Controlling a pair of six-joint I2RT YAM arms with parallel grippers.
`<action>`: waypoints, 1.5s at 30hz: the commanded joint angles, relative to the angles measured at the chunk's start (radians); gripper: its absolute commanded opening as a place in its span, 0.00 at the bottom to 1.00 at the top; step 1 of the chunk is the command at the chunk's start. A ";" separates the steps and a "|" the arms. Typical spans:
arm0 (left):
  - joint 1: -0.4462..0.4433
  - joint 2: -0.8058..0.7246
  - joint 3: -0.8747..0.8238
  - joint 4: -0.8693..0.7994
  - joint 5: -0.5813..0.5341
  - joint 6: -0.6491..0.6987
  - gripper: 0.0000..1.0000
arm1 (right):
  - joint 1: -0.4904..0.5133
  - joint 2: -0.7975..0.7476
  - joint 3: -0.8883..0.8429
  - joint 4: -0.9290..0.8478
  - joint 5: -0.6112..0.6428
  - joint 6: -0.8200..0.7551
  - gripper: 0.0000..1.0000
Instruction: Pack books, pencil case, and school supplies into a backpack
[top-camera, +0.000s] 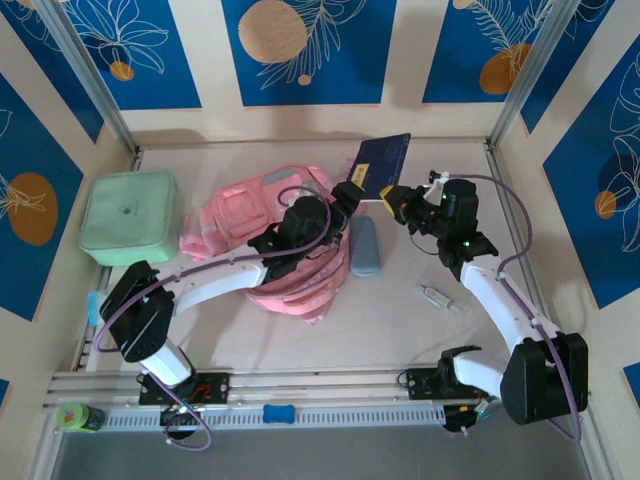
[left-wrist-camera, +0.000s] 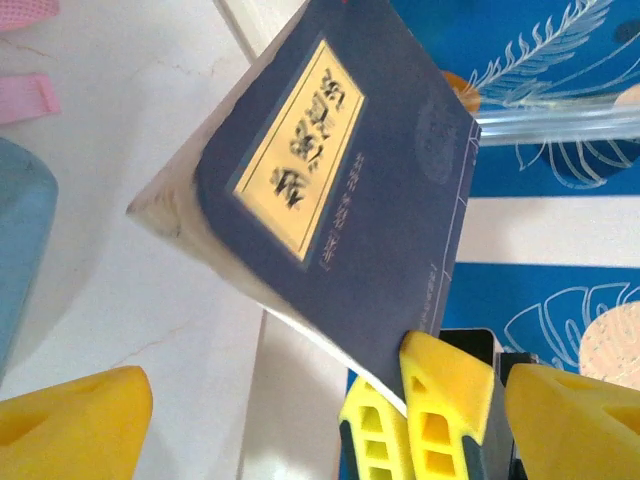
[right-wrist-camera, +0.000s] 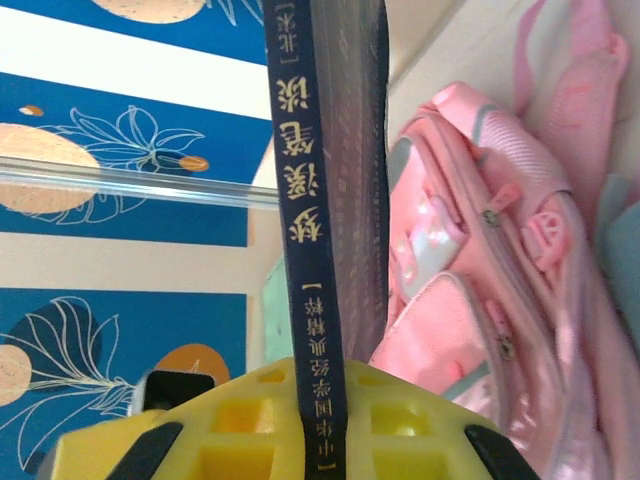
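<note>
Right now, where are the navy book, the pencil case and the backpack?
navy book (top-camera: 383, 165), top external view, middle of its cover.
pencil case (top-camera: 365, 247), top external view, middle of the pouch.
backpack (top-camera: 236, 214), top external view, its front pocket panel.

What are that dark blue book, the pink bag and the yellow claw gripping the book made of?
The navy book looks like paper pages, pale at the edge, under a matte card cover with a gold printed label. The pink backpack seems woven fabric, slightly shiny, with stitched seams and zips. The right gripper looks like hard yellow plastic, moulded with hollow cells.
</note>
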 joint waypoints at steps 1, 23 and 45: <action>-0.018 -0.031 -0.001 0.129 -0.099 -0.072 0.91 | 0.050 -0.033 -0.017 0.158 0.102 0.085 0.00; -0.046 0.090 0.113 0.204 -0.221 -0.068 0.60 | 0.196 -0.108 -0.112 0.235 0.140 0.217 0.00; 0.105 -0.043 0.073 -0.006 0.065 0.265 0.00 | 0.127 -0.130 0.156 -0.432 0.109 -0.183 0.64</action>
